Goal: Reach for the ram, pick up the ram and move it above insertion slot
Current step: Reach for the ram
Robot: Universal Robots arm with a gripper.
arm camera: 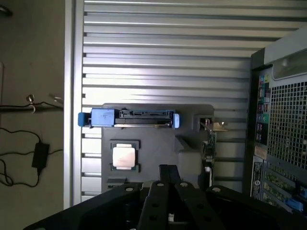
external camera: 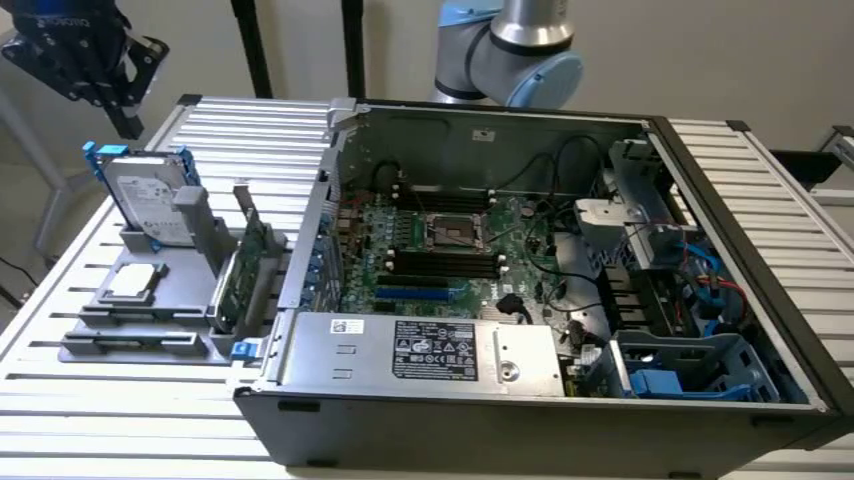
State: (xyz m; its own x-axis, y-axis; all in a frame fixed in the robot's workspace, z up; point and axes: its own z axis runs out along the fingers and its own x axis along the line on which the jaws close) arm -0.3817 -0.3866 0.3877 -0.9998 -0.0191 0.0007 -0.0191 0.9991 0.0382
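My gripper [external camera: 130, 118] hangs at the exterior view's upper left, above the far end of a grey parts holder [external camera: 147, 335]. In the wrist view its black fingers [arm camera: 168, 177] meet with nothing between them, looking straight down on the holder [arm camera: 153, 136]. The ram is hidden; I cannot pick it out among the parts on the holder. The insertion slot [external camera: 441, 263] is one of several parallel black sockets on the motherboard inside the open computer case [external camera: 747, 300], well off to the exterior view's right of the gripper.
On the holder stand a silver hard drive with blue rails [external camera: 144, 200] [arm camera: 127, 118], a processor chip [external camera: 134, 283] [arm camera: 123, 155] and a green card with a metal bracket [external camera: 240, 272] [arm camera: 209, 141]. A shorter blue slot [external camera: 414, 293] lies beside the black sockets. The case wall [arm camera: 283, 120] rises beside the holder.
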